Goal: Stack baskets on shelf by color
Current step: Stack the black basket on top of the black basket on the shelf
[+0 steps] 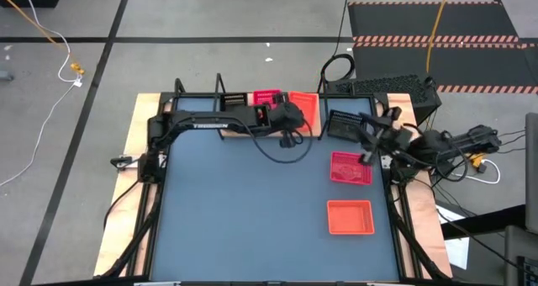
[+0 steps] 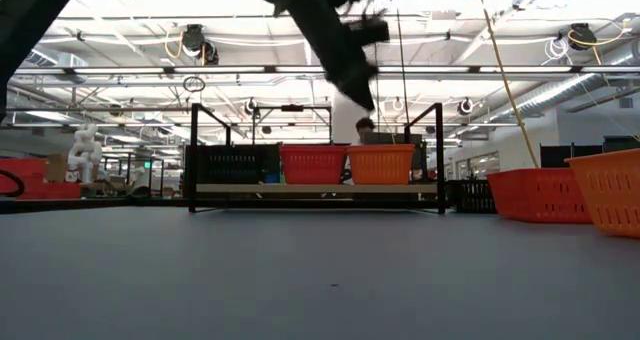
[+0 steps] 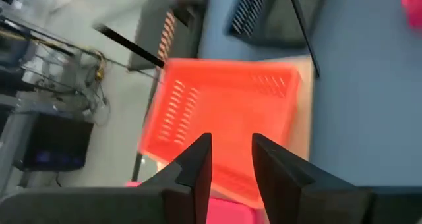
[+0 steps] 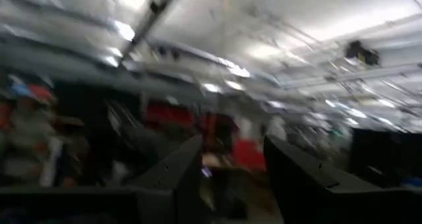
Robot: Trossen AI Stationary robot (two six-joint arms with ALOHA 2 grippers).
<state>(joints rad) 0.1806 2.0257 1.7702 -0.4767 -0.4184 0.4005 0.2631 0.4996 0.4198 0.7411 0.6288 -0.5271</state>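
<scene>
Three stacks sit side by side on the light wooden shelf with thin black wire frame [image 2: 315, 188] at the far edge of the blue-grey bench [image 1: 252, 210]: black mesh plastic baskets [image 2: 235, 164], pink-red mesh plastic baskets [image 2: 313, 164] and orange mesh plastic baskets [image 2: 380, 164], in that order in the low view. Left end effector [image 1: 284, 111] hangs over the shelf, just above the orange stack; in its wrist view the two dark fingers [image 3: 198, 165] stand slightly apart with nothing between them, and an orange basket [image 3: 224, 115] lies below. Right end effector [image 1: 368, 156] is at the bench's right side, raised well above the level of a loose pink-red basket [image 1: 350, 167]; its fingers [image 4: 175, 174] are spread, holding nothing. Another black basket [image 1: 346, 126] rests near the right back corner, off the shelf. One loose orange basket [image 1: 349, 217] lies nearer the front, right of centre, apart from the pink-red one.
</scene>
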